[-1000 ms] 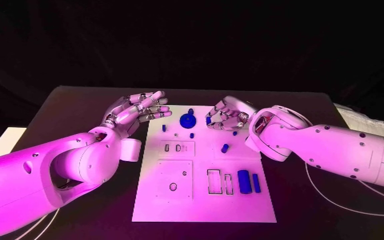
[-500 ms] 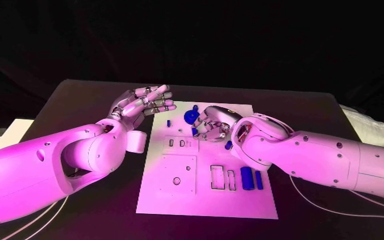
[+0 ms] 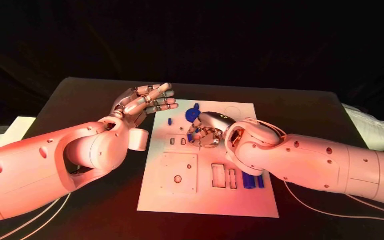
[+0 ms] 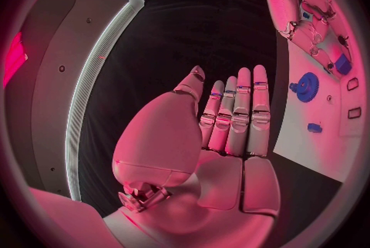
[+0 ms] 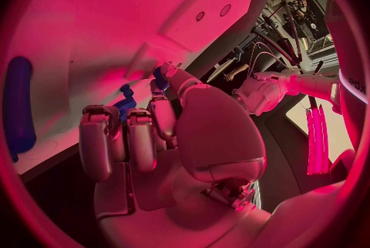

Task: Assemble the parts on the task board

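With fingers curled onto a small blue part at the task board's middle, the right hand seems mid-pickup or seating and next needs careful alignment, while the left hand hovers open-fingered and empty at ten o'clock.

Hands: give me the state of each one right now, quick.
Left hand: open, fingers spread, holding nothing, beside the task board.
Right hand: over the task board, fingers curled around a small blue part.
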`<state>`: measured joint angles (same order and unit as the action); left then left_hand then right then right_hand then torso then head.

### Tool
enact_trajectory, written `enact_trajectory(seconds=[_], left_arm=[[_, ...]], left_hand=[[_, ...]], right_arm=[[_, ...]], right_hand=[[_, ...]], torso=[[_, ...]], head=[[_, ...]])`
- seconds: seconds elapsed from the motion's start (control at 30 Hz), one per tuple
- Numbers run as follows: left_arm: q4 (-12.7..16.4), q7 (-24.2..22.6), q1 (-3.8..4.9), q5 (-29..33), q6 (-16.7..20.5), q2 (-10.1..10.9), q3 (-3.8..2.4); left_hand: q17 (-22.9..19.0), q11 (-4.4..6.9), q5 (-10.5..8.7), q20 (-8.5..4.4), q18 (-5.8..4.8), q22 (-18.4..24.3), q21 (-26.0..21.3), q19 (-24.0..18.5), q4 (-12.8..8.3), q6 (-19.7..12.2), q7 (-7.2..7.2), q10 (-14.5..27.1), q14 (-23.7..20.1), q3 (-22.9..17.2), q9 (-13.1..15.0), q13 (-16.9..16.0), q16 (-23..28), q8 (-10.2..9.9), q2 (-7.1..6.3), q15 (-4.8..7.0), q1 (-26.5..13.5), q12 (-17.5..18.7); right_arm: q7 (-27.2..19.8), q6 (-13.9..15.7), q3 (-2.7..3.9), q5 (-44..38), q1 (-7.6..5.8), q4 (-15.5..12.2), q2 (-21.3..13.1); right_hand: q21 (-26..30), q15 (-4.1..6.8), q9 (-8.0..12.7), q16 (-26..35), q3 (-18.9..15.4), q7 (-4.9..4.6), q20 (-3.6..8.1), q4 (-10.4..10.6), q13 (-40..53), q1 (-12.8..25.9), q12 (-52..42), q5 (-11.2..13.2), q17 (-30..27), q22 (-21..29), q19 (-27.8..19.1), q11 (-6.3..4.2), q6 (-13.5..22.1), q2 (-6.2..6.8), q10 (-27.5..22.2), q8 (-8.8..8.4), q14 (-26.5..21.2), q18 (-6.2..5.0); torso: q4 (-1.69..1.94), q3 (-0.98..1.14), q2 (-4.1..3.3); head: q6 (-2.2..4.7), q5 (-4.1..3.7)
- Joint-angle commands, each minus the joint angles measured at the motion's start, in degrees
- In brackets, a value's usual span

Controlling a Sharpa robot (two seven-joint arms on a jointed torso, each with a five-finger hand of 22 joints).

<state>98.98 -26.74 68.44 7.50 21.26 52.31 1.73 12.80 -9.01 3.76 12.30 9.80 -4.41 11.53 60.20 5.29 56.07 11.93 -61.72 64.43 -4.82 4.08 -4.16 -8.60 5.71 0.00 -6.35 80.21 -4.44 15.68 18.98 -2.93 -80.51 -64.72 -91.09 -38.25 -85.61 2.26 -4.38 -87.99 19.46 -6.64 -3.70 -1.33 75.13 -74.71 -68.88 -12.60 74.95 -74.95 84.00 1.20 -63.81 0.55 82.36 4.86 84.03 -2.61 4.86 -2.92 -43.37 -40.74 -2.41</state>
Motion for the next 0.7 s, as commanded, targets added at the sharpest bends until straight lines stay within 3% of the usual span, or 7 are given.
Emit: enact_trajectory(seconds=[0.03,0.7], left_arm=[[0.0,-0.2,0.03,0.1,-1.2,-0.1,-0.03],[0.2,-0.2,0.03,0.1,-1.3,0.0,-0.03]], left_hand=[[0.0,0.07,-0.33,0.09,0.70,0.1,-0.4,0.4,-0.4,0.3,-0.06,-0.4,0.4,0.0,-0.1,0.0,0.3,-0.3,0.54,0.13,-0.2,0.4],[0.1,0.08,-0.33,0.09,0.70,0.1,-0.4,0.4,-0.4,0.3,-0.08,-0.4,0.4,0.0,-0.1,0.0,0.3,-0.3,0.55,0.14,-0.1,0.4]], right_arm=[[1.0,-1.6,-0.03,-2.0,0.13,0.3,0.3],[1.9,-4.0,-0.14,-2.5,0.38,0.5,0.6]], right_hand=[[0.0,0.55,-0.8,0.3,0.5,0.62,0.33,0.1,2.4,0.7,0.3,0.0,10.1,-5.2,1.2,-0.06,-1.2,0.12,-0.4,0.12,5.0,0.49],[0.1,0.46,-0.7,0.4,0.3,0.40,0.28,0.0,2.0,1.9,1.2,0.4,9.9,-5.0,1.0,0.10,-0.6,1.16,-0.8,-0.45,4.9,0.44]], torso=[[-0.03,0.03,0.00],[-0.05,0.04,0.00]], head=[[-0.11,0.05],[-0.57,0.06]])
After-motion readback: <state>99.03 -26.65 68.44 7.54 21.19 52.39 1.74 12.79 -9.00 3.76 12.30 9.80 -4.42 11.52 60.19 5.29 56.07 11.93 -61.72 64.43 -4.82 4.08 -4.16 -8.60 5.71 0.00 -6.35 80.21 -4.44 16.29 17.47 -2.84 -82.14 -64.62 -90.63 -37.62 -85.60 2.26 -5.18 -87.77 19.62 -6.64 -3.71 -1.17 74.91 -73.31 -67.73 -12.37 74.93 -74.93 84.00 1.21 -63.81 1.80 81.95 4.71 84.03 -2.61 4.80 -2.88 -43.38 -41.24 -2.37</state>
